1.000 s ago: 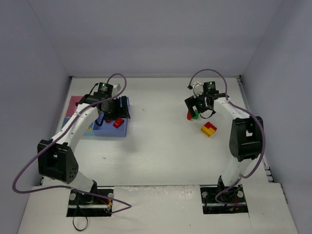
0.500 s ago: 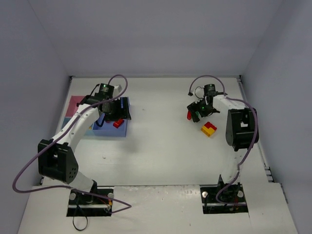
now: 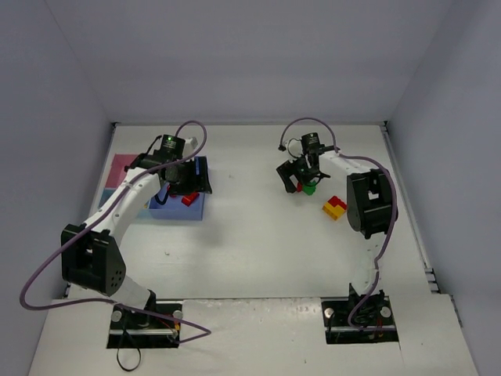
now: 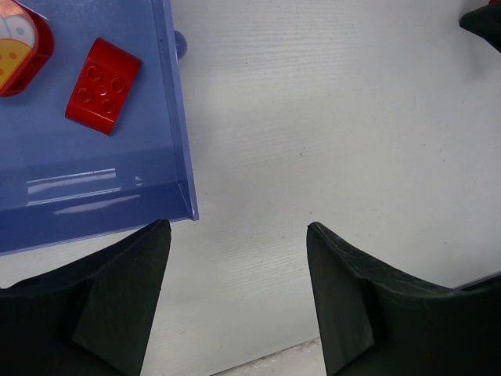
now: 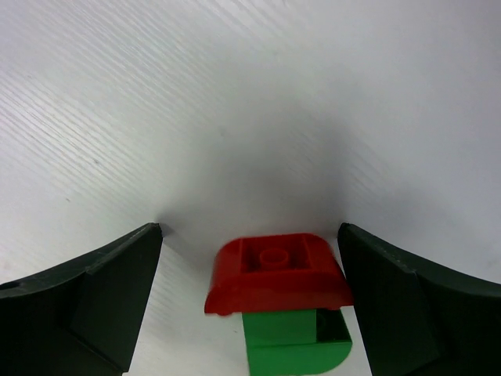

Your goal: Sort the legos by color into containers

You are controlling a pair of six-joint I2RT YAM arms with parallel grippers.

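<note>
A red rounded lego [image 5: 275,272] stuck on a green lego [image 5: 296,345] lies on the white table between the fingers of my right gripper [image 5: 249,229], which is open with a gap on the left side only. From above, that pair [image 3: 304,187] sits under the right gripper [image 3: 300,180]. A yellow-and-red lego [image 3: 335,207] lies to its right. My left gripper [image 4: 235,231] is open and empty, hovering over the near right corner of the blue container [image 4: 94,172]. That container holds a red lego [image 4: 103,85] and a red rounded piece with yellow [image 4: 19,39].
The pink container [image 3: 120,166] and the light-blue container [image 3: 107,196] adjoin the blue container [image 3: 168,208] at the table's left. Grey walls close in the table on three sides. Purple cables loop over both arms.
My right arm has swung left with the red-and-green pair, and its jaws have widened off it. The left arm has barely moved.
</note>
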